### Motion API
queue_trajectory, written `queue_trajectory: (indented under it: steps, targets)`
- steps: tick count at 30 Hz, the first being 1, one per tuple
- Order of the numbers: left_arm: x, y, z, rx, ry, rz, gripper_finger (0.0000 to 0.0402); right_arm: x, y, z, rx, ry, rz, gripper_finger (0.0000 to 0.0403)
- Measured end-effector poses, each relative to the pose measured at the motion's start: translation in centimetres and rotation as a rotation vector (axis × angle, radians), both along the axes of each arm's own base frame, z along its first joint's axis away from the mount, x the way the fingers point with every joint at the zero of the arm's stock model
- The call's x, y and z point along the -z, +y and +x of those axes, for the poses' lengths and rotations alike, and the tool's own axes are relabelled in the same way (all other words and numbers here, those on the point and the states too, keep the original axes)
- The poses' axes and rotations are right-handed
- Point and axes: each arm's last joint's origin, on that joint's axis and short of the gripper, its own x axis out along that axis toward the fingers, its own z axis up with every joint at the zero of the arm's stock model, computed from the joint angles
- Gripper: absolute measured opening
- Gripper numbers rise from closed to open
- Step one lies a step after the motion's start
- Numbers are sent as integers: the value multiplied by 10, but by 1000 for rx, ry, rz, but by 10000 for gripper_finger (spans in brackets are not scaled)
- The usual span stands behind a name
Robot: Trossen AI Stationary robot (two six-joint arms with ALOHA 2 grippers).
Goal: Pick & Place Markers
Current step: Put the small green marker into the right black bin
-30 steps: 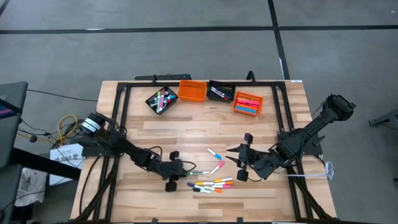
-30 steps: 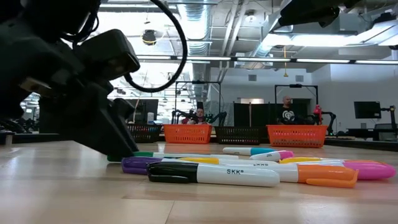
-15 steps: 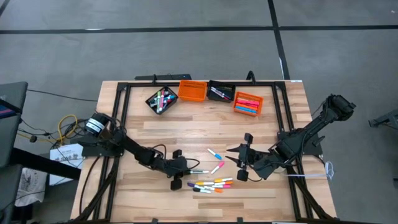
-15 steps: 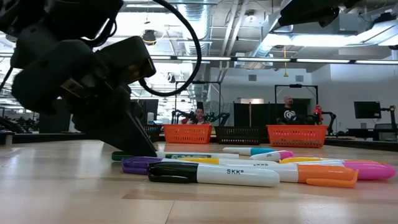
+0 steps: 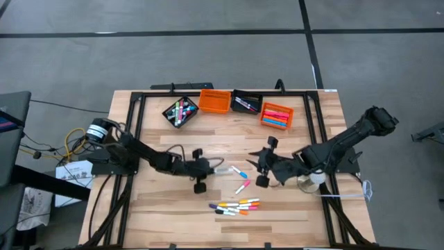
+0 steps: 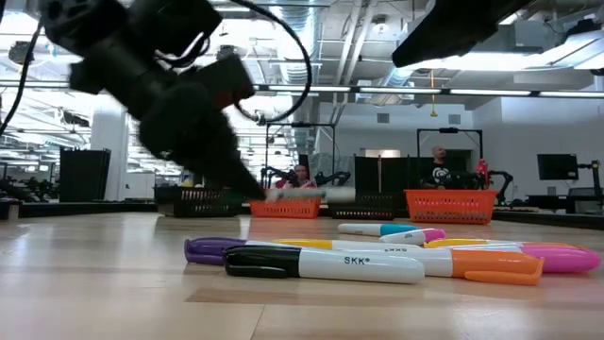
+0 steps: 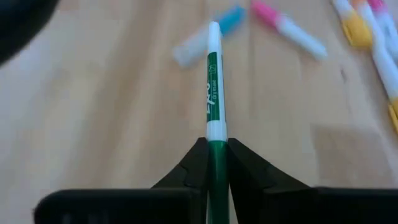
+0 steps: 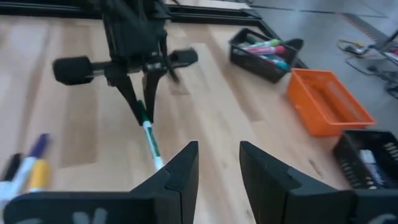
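My left gripper (image 5: 209, 169) is shut on a green-capped white marker (image 5: 220, 169), held above the table's middle; the right wrist view shows the same marker (image 8: 149, 138). To its right my right gripper (image 5: 262, 167) hovers open with nothing between its fingers. A blue-capped marker (image 5: 239, 171) and a pink-capped marker (image 5: 242, 187) lie flat between the two grippers. Several more markers (image 5: 236, 205) lie side by side nearer the front edge. My left gripper pinches the marker's green cap end (image 7: 217, 149) between its two fingers. The fingers slant down from the table's left and lie along the marker. The white barrel (image 7: 213, 81) sticks out past the fingertips toward the right. The marker (image 6: 304, 194) hangs roughly level, clear of the table.
Four small bins stand in a row at the far edge: a black bin (image 5: 180, 111) with markers, an orange bin (image 5: 214, 101), a second black bin (image 5: 245, 103) and an orange bin (image 5: 276, 115) holding markers. Bare wood lies at the table's left.
My left gripper has risen and gone toward the far edge, carrying the green-capped marker, which lay on the table beside the front cluster and now hangs clear. My right gripper has swung toward the table's left and far edge, still open.
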Motion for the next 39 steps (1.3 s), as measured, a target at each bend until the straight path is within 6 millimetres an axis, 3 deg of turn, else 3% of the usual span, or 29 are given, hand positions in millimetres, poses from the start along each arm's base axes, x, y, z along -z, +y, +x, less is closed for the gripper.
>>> queue_trajectory:
  steps: [20,29,33,39]
  targets:
    - [-49,114,38,-8,-42,254,39,2,-66,15,183,97,-151,107]
    - [-83,181,45,-39,-71,360,41,0,-98,18,266,142,-244,107]
    - [-96,212,51,-47,-66,398,43,-2,-106,20,260,158,-292,107]
    - [-97,246,84,4,1,438,42,-9,-104,22,211,136,-356,107]
